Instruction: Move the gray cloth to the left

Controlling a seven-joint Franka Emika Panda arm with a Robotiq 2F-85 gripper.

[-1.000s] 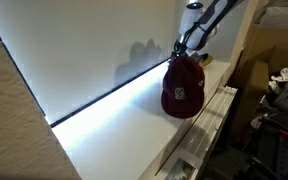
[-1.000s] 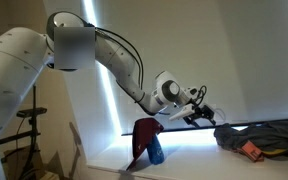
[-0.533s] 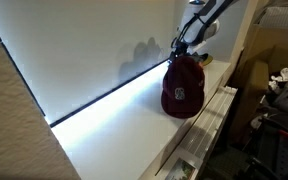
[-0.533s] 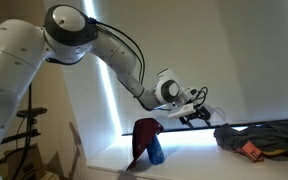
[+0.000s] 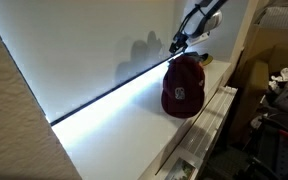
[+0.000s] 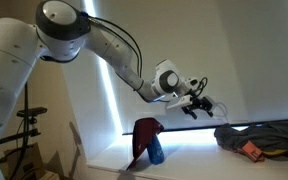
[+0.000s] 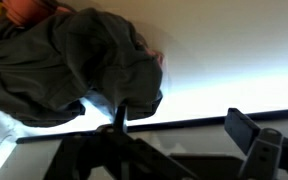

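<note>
The gray cloth (image 6: pixel 262 136) lies crumpled on the white surface, to the right of my gripper in that exterior view. It fills the upper left of the wrist view (image 7: pixel 74 60). My gripper (image 6: pixel 196 105) hangs in the air above the surface, between the cloth and a maroon cap (image 6: pixel 146 133). It shows above the cap in an exterior view (image 5: pixel 177 44). In the wrist view the gripper (image 7: pixel 184 125) is open and empty, its fingers (image 7: pixel 246 128) wide apart, with one finger in front of the cloth's edge.
The maroon cap (image 5: pixel 183 88) stands on the white counter (image 5: pixel 114 125) with a blue item (image 6: pixel 156 153) beside it. An orange object (image 6: pixel 252 150) lies at the cloth's edge. A white wall backs the counter. Clutter stands beyond the counter's edge (image 5: pixel 279 100).
My gripper has risen a little above the surface. The cloth and the cap have not moved.
</note>
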